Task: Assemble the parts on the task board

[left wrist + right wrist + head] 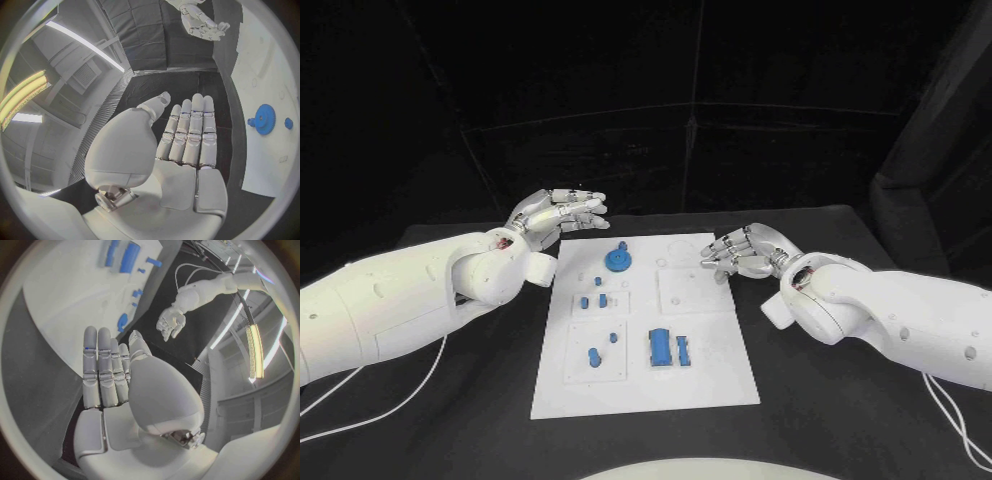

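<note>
A: Head view, quick pass: task board point(646, 385) sits centre frame on the black table point(444, 420), long axis running from the bottom of the frame toward the top. Blue parts on it: gear point(619, 259) in the upper middle, small pegs point(594, 300) below it, rectangular block point(659, 346) lower down with a thin bar point(682, 348) just beside it.

B: Block orientation?

A: Long axis follows the board's, pointing up-frame. Bar lies parallel to it.

B: Hands?

A: Left hand point(560, 215) hangs off the board's upper-left corner, fingers loosely curled, holding nothing. Left wrist view shows those fingers point(190, 132) straight and side by side, empty palm. Right hand point(747, 252) hovers at the board's upper-right edge, fingers slightly bent and close together, nothing held.

B: Risks?

A: My guess: pegs are tiny and close together, so a wide hand coming down could knock neighbours or shove the board. Block and bar sit so near that grabbing one may drag the other. Can't tell whether the gear is seated or loose
</note>
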Robot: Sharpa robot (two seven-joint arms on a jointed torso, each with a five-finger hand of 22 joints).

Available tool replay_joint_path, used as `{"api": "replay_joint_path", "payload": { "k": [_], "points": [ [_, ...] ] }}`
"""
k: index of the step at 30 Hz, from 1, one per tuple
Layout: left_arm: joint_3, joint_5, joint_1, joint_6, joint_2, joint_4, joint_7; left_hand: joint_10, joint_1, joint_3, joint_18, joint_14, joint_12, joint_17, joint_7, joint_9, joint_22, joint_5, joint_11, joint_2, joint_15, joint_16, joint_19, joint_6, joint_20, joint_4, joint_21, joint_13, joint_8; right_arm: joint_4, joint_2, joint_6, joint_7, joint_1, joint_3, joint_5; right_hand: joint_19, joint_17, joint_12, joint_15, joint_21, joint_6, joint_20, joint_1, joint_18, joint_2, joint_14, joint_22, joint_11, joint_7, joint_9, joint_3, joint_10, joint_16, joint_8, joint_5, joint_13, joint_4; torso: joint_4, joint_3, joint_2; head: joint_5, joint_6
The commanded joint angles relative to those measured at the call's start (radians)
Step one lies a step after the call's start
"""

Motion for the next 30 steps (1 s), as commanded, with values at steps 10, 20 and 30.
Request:
{"api": "replay_joint_path", "payload": {
  "k": [10,20,30],
  "points": [
    [0.002,0.106,-0.032,-0.149,0.111,-0.163,0.145,-0.093,-0.007,-0.122,0.008,-0.098,-0.176,-0.123,-0.031,-0.001,-0.248,-0.005,0.050,0.016,0.071,-0.296,-0.357,-0.023,0.077,0.015,-0.179,0.000,-0.089,-0.355,0.184,0.180,0.377,0.009,0.021,0.436,-0.083,-0.266,-0.104,0.089,-0.375,-0.060,0.108,-0.189,0.011,-0.001,-0.055,-0.221,0.066,0.006,-0.133,-0.067,-0.062,-0.297,-0.031,-0.104,-0.238,-0.071,-0.0069,-0.0018,-0.050,0.001,0.093],
    [0.006,0.067,-0.047,-0.143,0.116,-0.147,0.096,-0.499,-0.539,-0.247,-0.062,-0.460,-0.239,-0.198,-0.094,-0.067,-0.358,-0.105,-0.031,0.099,-0.002,-0.383,-0.584,-0.413,-0.043,0.013,-0.230,-0.063,-0.158,-0.349,0.191,0.092,0.322,0.002,0.024,0.389,-0.469,-0.367,-0.165,0.031,-0.527,-0.447,0.003,-0.790,-0.058,-0.056,-0.500,-0.282,-0.009,-0.069,-0.234,0.018,-0.494,-0.359,-0.093,-0.153,-0.308,-0.151,0.0109,-0.0009,-0.051,0.000,0.103],
    [0.042,0.023,-0.085,-0.371,0.071,0.030,0.109,-0.680,-0.786,-0.287,-0.088,-0.627,-0.239,-0.198,-0.182,-0.067,-0.394,-0.105,-0.067,0.099,-0.103,-0.457,-0.668,-0.592,-0.102,0.013,-0.230,-0.063,-0.158,-0.134,0.120,-0.135,0.367,-0.029,0.043,0.500,-0.627,-0.367,-0.165,-0.069,-0.527,-0.612,-0.051,-1.047,-0.091,-0.056,-0.688,-0.282,-0.047,-0.106,-0.234,0.066,-0.680,-0.359,-0.093,-0.153,-0.308,-0.151,0.0568,0.0025,-0.068,0.000,0.121]
  ]
}}
